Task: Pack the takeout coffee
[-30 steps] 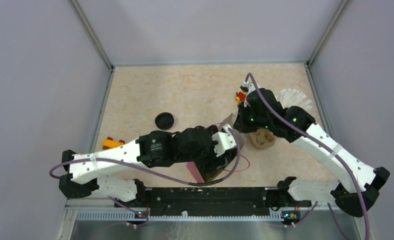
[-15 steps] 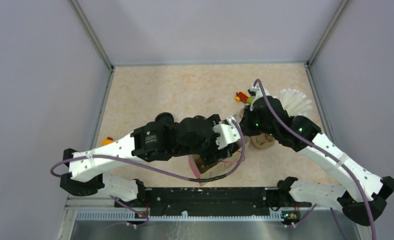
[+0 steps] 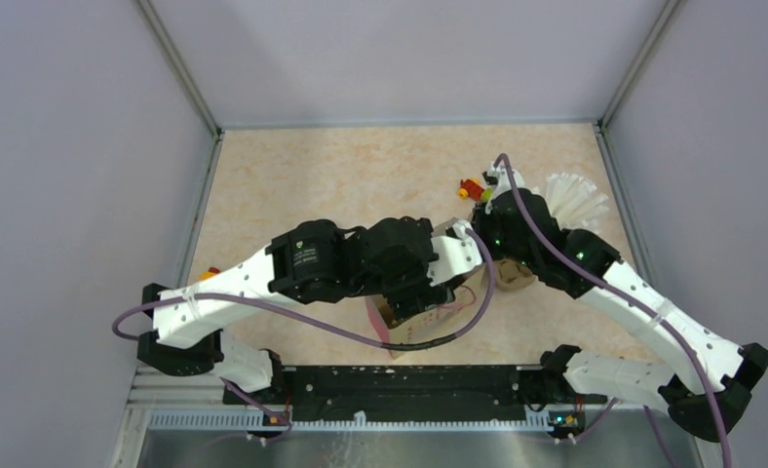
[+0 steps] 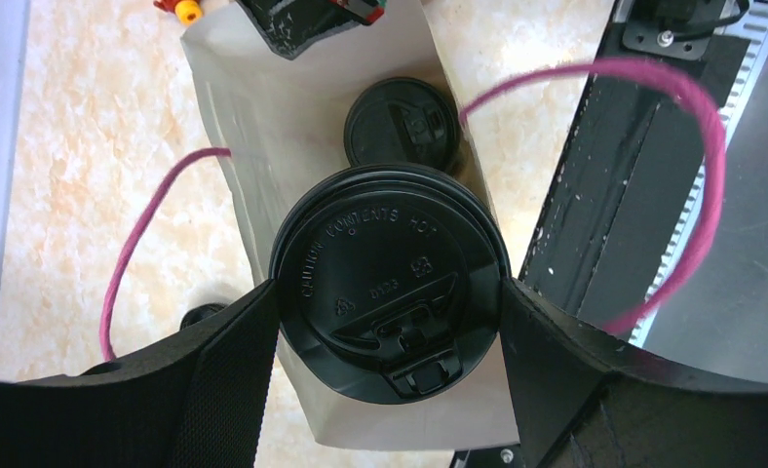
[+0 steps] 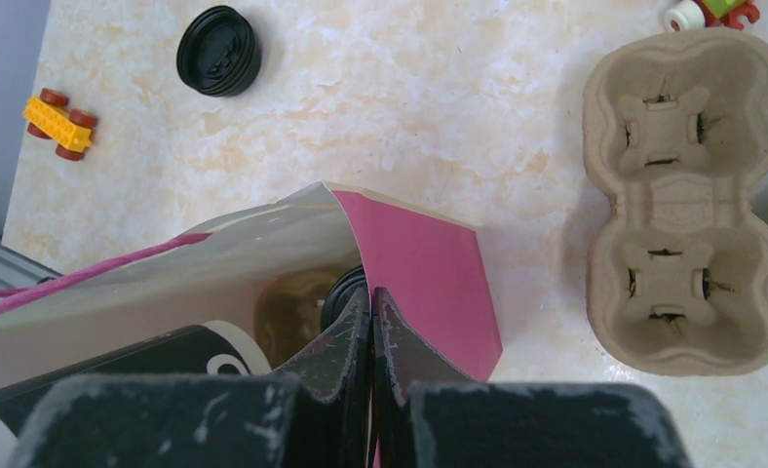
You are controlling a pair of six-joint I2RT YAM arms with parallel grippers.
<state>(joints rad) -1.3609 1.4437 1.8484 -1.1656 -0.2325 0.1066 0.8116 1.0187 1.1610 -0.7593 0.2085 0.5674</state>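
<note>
In the left wrist view a black takeout coffee cup with a lid (image 4: 390, 292) sits between the black fingers (image 4: 234, 361) of my left gripper (image 4: 390, 312), which is shut on its sides. The cup hangs in the open mouth of a paper bag (image 4: 273, 107), white inside and pink outside. A second lidded cup (image 4: 403, 127) stands deeper in the bag. My right gripper (image 5: 371, 297) is shut on the bag's pink wall (image 5: 419, 263). The held cup's side with white lettering (image 5: 117, 375) shows at lower left. In the top view both arms cover the bag (image 3: 400, 317).
A brown pulp cup carrier (image 5: 687, 195) lies right of the bag. A loose black lid (image 5: 218, 51) and a yellow toy car (image 5: 58, 124) lie on the table. A red toy (image 3: 471, 187) and white straws (image 3: 575, 200) are at the back right.
My left arm has carried the cup away from the near edge and up, to the bag's mouth. The right arm shifted early on and has since held still.
</note>
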